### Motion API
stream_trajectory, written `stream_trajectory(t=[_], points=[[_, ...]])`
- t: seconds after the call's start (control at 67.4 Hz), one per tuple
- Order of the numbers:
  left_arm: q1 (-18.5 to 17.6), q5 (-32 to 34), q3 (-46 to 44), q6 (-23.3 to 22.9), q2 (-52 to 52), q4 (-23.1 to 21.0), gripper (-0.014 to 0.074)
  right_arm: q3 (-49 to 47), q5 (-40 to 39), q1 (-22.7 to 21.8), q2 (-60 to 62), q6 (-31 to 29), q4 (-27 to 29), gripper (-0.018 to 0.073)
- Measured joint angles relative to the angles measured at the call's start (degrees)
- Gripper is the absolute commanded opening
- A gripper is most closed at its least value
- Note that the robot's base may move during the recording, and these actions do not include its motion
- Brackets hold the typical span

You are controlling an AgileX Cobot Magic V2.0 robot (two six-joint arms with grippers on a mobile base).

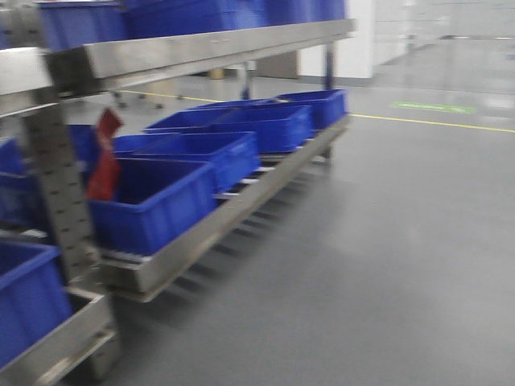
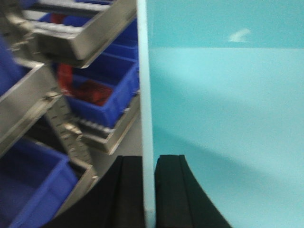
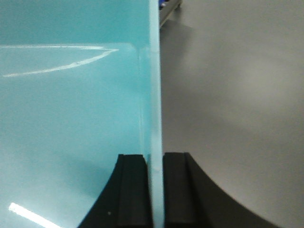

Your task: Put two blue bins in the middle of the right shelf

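I hold a light blue bin (image 2: 223, 118) between both arms. My left gripper (image 2: 149, 159) is shut on its left wall, whose thin rim runs up between the black fingers (image 2: 128, 190). Over on the other side, my right gripper (image 3: 155, 156) is shut on the right wall of the same bin (image 3: 71, 118). The front view shows neither the bin nor the grippers. A steel shelf rack (image 1: 201, 48) stands at the left there; I cannot tell whether it is the right shelf.
Several dark blue bins (image 1: 161, 201) sit in a row on the rack's low level, and more on the level above (image 1: 185, 16). A red item (image 1: 105, 157) stands in the nearest one. Grey floor (image 1: 386, 257) stretches right, crossed by a yellow line (image 1: 434, 122).
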State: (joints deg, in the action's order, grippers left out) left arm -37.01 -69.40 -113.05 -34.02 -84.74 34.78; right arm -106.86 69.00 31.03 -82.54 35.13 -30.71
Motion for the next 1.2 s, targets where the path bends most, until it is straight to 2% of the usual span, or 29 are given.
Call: stream_trajectory(t=[1.201], points=[[0.0, -0.1, 0.0, 0.0, 0.1, 0.2, -0.0111, 0.0, -0.1, 0.0, 0.0, 0.0, 0.0, -0.0165]])
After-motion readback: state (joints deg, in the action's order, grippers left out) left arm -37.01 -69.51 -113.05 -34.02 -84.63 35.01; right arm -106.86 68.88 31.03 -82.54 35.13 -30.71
